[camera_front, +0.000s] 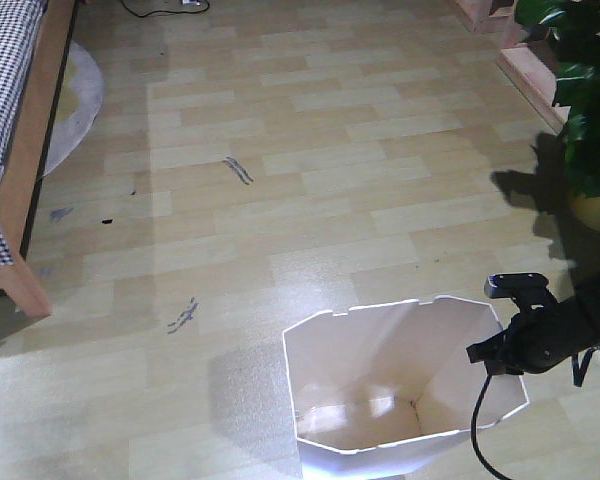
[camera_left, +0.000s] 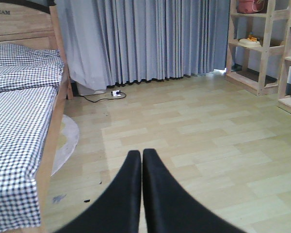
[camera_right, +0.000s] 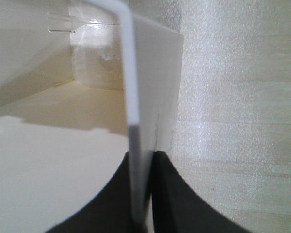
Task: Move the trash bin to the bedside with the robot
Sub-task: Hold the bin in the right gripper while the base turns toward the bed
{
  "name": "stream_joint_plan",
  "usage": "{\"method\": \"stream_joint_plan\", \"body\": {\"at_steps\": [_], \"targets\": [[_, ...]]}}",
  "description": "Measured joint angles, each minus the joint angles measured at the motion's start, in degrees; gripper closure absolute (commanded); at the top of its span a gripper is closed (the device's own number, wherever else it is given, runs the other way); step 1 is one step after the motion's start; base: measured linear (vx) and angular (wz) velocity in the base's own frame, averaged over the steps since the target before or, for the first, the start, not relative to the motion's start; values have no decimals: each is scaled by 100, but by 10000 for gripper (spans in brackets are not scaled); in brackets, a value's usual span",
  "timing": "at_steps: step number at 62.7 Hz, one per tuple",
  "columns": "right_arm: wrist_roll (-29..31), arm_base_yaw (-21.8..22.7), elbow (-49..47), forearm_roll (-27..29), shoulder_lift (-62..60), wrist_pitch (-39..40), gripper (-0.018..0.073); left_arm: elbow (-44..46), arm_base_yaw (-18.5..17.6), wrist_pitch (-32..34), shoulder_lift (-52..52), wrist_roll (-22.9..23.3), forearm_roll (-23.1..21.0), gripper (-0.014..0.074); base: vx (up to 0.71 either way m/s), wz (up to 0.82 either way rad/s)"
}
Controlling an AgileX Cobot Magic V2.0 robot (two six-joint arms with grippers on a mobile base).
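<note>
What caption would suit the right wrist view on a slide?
The right gripper pinches the thin wall of the white bin, with pale floor beside it.

floor (camera_front: 330, 180) open toward bed (camera_front: 35, 150) | plant (camera_front: 585, 90), shelves (camera_left: 266, 53) on right

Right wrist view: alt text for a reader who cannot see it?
The right end effector pinches the thin white wall of the trash bin between its two black fingers, one inside, one outside. The bin's cream interior fills the left; pale wood floor lies to the right.
</note>
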State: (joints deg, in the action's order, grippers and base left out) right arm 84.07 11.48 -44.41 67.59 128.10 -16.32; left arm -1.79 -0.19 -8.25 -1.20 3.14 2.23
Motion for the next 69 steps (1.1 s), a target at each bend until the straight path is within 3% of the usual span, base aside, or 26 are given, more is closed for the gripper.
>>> {"method": "stream_joint_plan", "body": {"at_steps": [69], "targets": [[0, 0, 0, 0, 0, 42, 564, 0, 0, 0, 0, 0, 0, 603, 28, 6]]}}
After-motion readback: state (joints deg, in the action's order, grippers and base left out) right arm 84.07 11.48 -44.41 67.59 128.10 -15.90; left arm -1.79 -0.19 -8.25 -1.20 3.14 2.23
